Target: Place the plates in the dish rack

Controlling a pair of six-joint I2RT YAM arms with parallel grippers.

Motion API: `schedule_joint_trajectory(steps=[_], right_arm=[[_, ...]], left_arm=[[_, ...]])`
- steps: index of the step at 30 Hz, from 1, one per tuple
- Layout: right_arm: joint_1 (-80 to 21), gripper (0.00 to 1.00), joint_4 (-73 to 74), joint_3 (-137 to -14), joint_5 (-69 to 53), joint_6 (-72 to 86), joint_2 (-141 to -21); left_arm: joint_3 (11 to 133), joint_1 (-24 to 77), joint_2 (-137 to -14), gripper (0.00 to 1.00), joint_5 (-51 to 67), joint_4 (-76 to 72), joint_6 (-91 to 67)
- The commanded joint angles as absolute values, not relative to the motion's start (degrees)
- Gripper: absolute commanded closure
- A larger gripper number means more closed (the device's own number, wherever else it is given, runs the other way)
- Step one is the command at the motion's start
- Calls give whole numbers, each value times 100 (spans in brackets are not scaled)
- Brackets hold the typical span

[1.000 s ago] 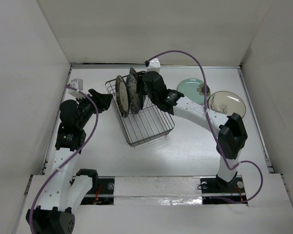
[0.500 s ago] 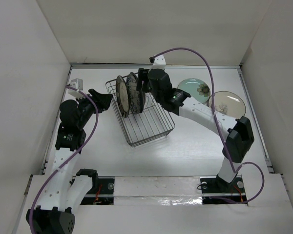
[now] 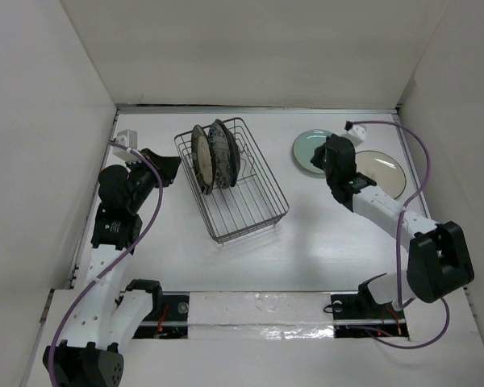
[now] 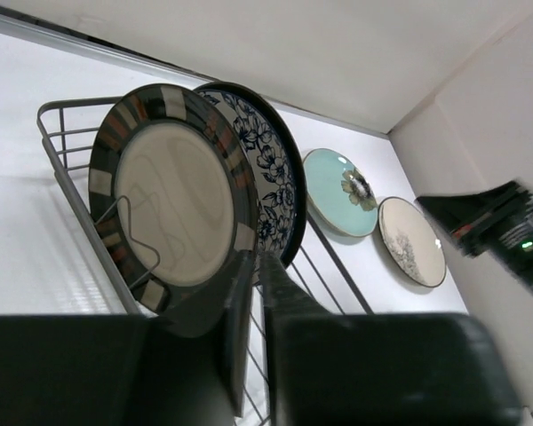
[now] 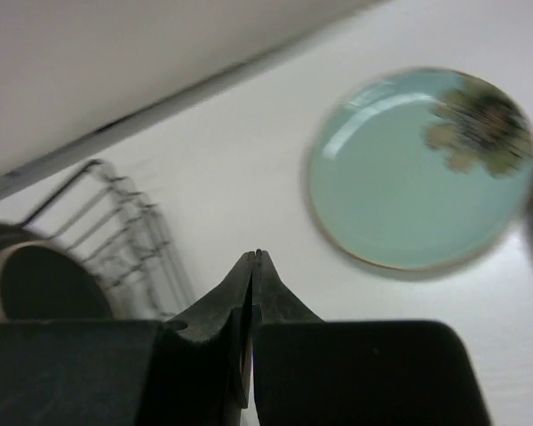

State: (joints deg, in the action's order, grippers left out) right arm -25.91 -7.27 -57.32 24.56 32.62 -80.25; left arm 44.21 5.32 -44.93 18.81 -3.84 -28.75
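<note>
Task partly done: in the dish rack (image 3: 250, 205) the brown-rimmed cream plate (image 4: 173, 217) and blue-and-white floral plate (image 4: 271, 177) stand upright among the far tines; whether a third plate stands behind them I cannot tell. Left to load: pale teal plate (image 3: 310, 149) and cream branch plate (image 3: 381, 172), both flat on the surface (image 3: 306, 242) right of the rack. Left fingers (image 4: 240, 302) narrow and empty beside the rack; right fingers (image 5: 235, 293) pressed together, empty, near the teal plate

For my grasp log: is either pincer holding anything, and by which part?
Nothing is held. The left pincer and the right pincer are each closed on nothing.
</note>
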Motion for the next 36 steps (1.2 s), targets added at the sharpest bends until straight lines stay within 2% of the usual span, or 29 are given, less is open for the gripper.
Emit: schedule_joint_trajectory(steps=[1,2,3,5,6,10,16,30,34,36], right_arm=[[-2112,91,-1598,-4846,2057,4358,-7945],[-1988,74,-1704,-4686,2013,4499,-7980],[-1882,64,-1801,-4554,1934,4805,-8024],[-1636,47,-2065,-4273,1890,5052,-8243],[-1574,43,-2109,-4228,1855,5271,-8331],[-1266,42,-2477,-4043,1591,5800,-8771],[-950,43,-2734,-4060,1371,6371,-9245],[-422,45,-3191,-4640,581,7032,-10467],[-369,50,-2788,-4983,457,6908,-10617],[-369,59,-2672,-5080,378,6873,-10643]], left_arm=[[4386,562,-4474,97,1986,-729,-2839],[4386,562,-4474,100,1986,-729,-2839],[4386,562,-4474,100,1986,-729,-2848],[4377,562,-4465,100,1995,-729,-2839],[4377,562,-4447,100,1995,-729,-2848],[4386,562,-4447,100,1986,-712,-2848],[4386,562,-4447,92,2004,-721,-2848],[4412,562,-4473,91,1995,-712,-2830],[4421,562,-4465,91,2004,-703,-2830],[4438,562,-4412,91,1960,-659,-2804]])
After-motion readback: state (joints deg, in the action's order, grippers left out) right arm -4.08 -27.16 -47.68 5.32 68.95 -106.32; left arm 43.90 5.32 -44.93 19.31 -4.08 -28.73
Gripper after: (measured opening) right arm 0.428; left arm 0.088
